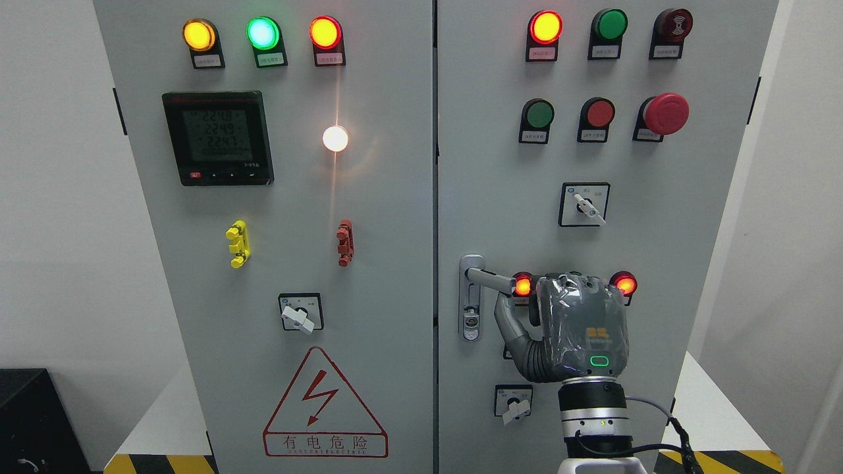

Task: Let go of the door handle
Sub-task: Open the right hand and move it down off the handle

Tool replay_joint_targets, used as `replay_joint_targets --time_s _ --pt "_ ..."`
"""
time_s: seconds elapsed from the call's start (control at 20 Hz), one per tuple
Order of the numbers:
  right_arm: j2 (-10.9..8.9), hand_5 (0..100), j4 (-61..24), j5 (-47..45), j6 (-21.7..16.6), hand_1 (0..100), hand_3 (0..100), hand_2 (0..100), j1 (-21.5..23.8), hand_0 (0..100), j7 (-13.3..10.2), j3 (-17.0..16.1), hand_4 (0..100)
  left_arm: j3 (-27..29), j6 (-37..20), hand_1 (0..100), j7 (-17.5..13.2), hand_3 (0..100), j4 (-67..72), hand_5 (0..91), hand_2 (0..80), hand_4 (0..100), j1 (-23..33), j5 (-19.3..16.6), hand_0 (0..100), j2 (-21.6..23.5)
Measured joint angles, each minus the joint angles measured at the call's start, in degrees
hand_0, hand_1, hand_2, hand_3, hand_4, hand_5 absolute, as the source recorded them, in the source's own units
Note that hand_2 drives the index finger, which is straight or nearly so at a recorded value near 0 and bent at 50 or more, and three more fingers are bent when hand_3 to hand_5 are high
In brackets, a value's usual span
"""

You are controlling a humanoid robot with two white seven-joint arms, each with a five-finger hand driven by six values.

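While fingers curl there, right hand point(579, 326) grips door handle point(490, 278).

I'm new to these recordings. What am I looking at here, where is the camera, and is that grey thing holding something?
The camera sits on a humanoid robot's head, facing a grey electrical cabinet with two doors, indicator lamps, push buttons, rotary switches and a meter. The grey thing is the robot's right hand, its arm rising from the bottom edge right of the middle. It is at the right door's handle, which sticks out sideways, with the thumb under the handle; whether the fingers grip it cannot be seen, since the back of the hand hides them. The left arm is out of view.
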Motion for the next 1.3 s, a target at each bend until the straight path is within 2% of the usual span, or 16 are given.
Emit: replay_joint_targets --time_s 0.25,0.6,0.85,1.05,1.2,1.3 --pt "0.00 100 -0.4 0.0 -0.2 29 100 91 1.2 57 -0.5 0.1 98 0.0 0.0 56 0.0 0 0.0 0.0 0.0 0 0.0 0.0 12 0.0" --pt "-0.11 100 -1.7 -0.3 -2.8 27 100 88 3.8 51 -1.8 0.1 97 0.0 0.0 56 0.0 0 0.0 0.0 0.0 0 0.0 0.0 12 0.0" --pt "-0.32 100 -3.4 -1.3 -7.5 27 100 81 5.5 48 -3.1 -0.5 93 0.0 0.0 56 0.0 0 0.0 0.0 0.0 0 0.0 0.0 12 0.0" --pt "-0.44 89 -4.8 -1.9 -11.6 25 89 68 6.6 47 -3.5 -2.1 83 0.0 0.0 56 0.0 0 0.0 0.0 0.0 0 0.0 0.0 12 0.0" --pt "-0.47 82 -6.0 -2.4 -15.0 24 83 63 7.5 46 -3.6 -3.6 78 0.0 0.0 56 0.0 0 0.0 0.0 0.0 0 0.0 0.0 12 0.0" --pt "-0.51 76 -6.8 -3.1 -16.9 24 75 58 8.5 46 -3.6 -4.8 73 0.0 0.0 56 0.0 0 0.0 0.0 0.0 0 0.0 0.0 12 0.0"
